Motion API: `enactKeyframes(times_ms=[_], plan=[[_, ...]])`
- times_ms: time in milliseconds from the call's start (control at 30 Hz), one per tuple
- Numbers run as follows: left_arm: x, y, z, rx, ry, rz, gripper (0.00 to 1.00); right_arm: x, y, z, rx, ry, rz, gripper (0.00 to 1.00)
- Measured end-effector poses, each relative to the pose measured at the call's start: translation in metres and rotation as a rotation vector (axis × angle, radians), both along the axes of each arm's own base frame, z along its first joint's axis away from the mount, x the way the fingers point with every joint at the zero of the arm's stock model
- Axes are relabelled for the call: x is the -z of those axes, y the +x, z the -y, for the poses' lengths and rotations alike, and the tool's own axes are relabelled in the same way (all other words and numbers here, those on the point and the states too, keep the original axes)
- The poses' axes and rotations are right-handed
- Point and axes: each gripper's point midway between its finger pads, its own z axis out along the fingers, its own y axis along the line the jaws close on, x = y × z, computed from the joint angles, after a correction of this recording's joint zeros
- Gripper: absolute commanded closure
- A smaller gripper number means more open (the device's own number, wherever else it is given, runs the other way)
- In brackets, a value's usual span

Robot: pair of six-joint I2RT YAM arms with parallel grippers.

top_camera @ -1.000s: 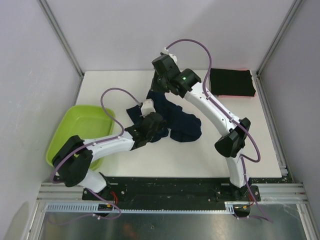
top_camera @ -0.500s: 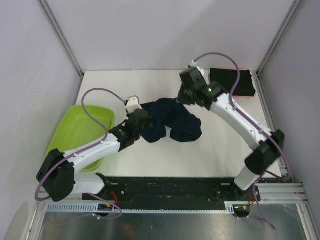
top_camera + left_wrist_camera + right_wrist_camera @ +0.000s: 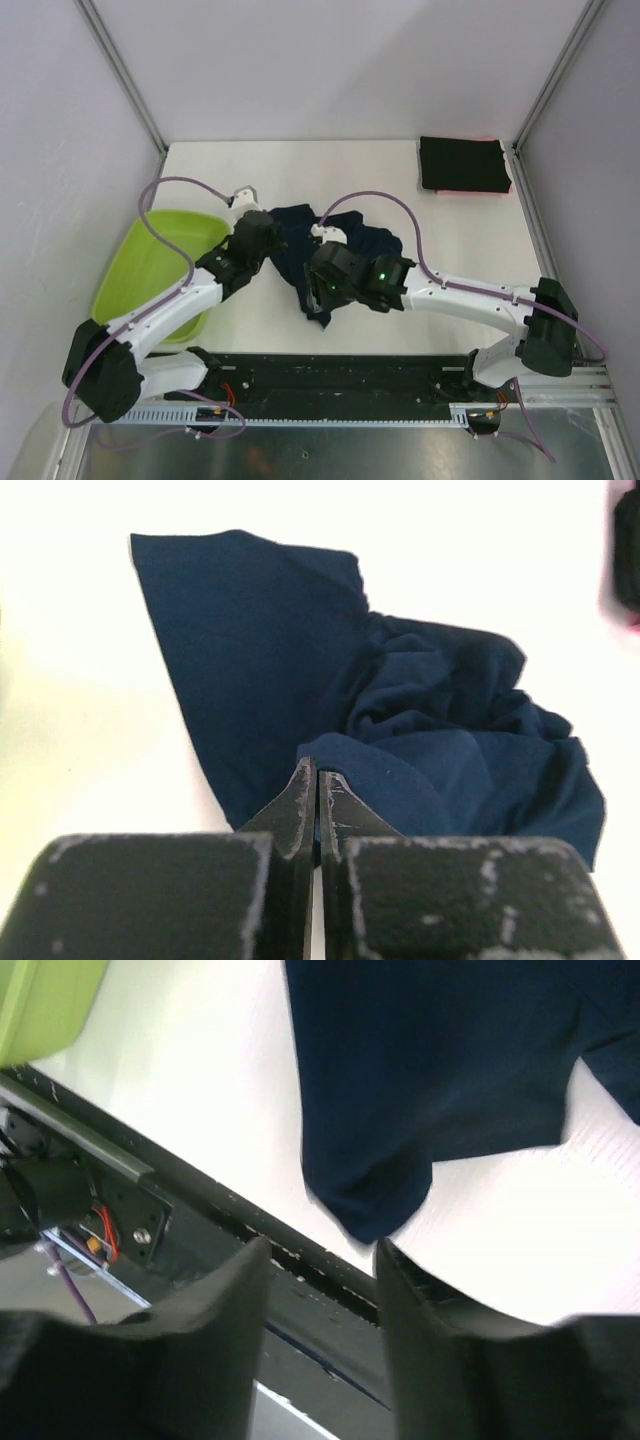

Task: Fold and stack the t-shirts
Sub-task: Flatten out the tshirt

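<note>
The dark navy t-shirt (image 3: pixel 295 235) lies crumpled mid-table, one flat panel (image 3: pixel 250 630) spread to the left. My left gripper (image 3: pixel 270 237) is shut at the shirt's left side, its tips (image 3: pixel 318 772) pinched on a fold of navy cloth. Toward the table's front, my right gripper (image 3: pixel 316 300) is open, its jaws (image 3: pixel 320 1258) standing apart and empty. A corner of the navy t-shirt (image 3: pixel 372 1195) lies just beyond its fingertips. The black t-shirt (image 3: pixel 462 163) sits folded at the back right, with a red-pink edge (image 3: pixel 470 192) showing beneath it.
A lime-green tub (image 3: pixel 150 270) stands on the table's left side, beside my left arm. The black front rail (image 3: pixel 200 1210) runs just under my right gripper. Grey walls close in the back and both sides.
My right arm swung from the back of the table down to the front, trailing navy cloth, and its jaws opened. My left gripper closed and drew back to the left.
</note>
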Motion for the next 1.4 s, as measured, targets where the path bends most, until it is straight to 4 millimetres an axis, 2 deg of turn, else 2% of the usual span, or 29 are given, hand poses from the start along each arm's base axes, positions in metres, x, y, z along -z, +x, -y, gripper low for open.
enactKeyframes(times_ms=[67,167,233,300,400,500,633,733,833,933,1167,1267,1300,1400], plan=[[-0.013,-0.003,-0.001,0.008,-0.024,0.028,1.00,0.002,0.004,0.002,-0.007,-0.009,0.010,0.29],[-0.040,-0.013,-0.005,0.018,-0.075,0.095,1.00,-0.007,0.029,0.016,0.039,0.001,0.035,0.25],[-0.053,-0.025,-0.014,0.013,-0.103,0.138,1.00,-0.020,0.058,0.038,0.123,0.021,0.063,0.25],[-0.061,-0.037,-0.026,-0.002,-0.113,0.165,1.00,-0.036,0.095,0.072,0.254,0.039,0.104,0.27],[-0.063,-0.046,-0.040,-0.031,-0.103,0.173,1.00,-0.044,0.139,0.125,0.446,0.031,0.143,0.35],[-0.060,-0.048,-0.049,-0.056,-0.083,0.163,1.00,-0.027,0.163,0.167,0.575,0.001,0.135,0.38],[-0.056,-0.050,-0.053,-0.065,-0.054,0.137,1.00,0.024,0.171,0.198,0.651,-0.058,0.056,0.38],[-0.063,-0.048,-0.053,-0.063,-0.048,0.141,1.00,0.058,0.170,0.204,0.663,-0.073,-0.010,0.37],[-0.071,-0.046,-0.053,-0.061,-0.044,0.152,1.00,0.079,0.171,0.204,0.664,-0.063,-0.049,0.36],[-0.078,-0.044,-0.054,-0.062,-0.042,0.161,1.00,0.090,0.178,0.199,0.656,-0.037,-0.061,0.36],[-0.080,-0.040,-0.058,-0.078,-0.034,0.152,1.00,0.102,0.193,0.181,0.625,0.031,-0.064,0.41],[-0.082,-0.038,-0.057,-0.077,-0.031,0.145,1.00,0.110,0.196,0.174,0.615,0.050,-0.076,0.51],[-0.083,-0.037,-0.057,-0.075,-0.029,0.145,1.00,0.113,0.197,0.173,0.613,0.056,-0.080,0.58],[-0.091,-0.033,-0.055,-0.070,-0.028,0.152,1.00,0.119,0.199,0.170,0.611,0.065,-0.087,0.87]])
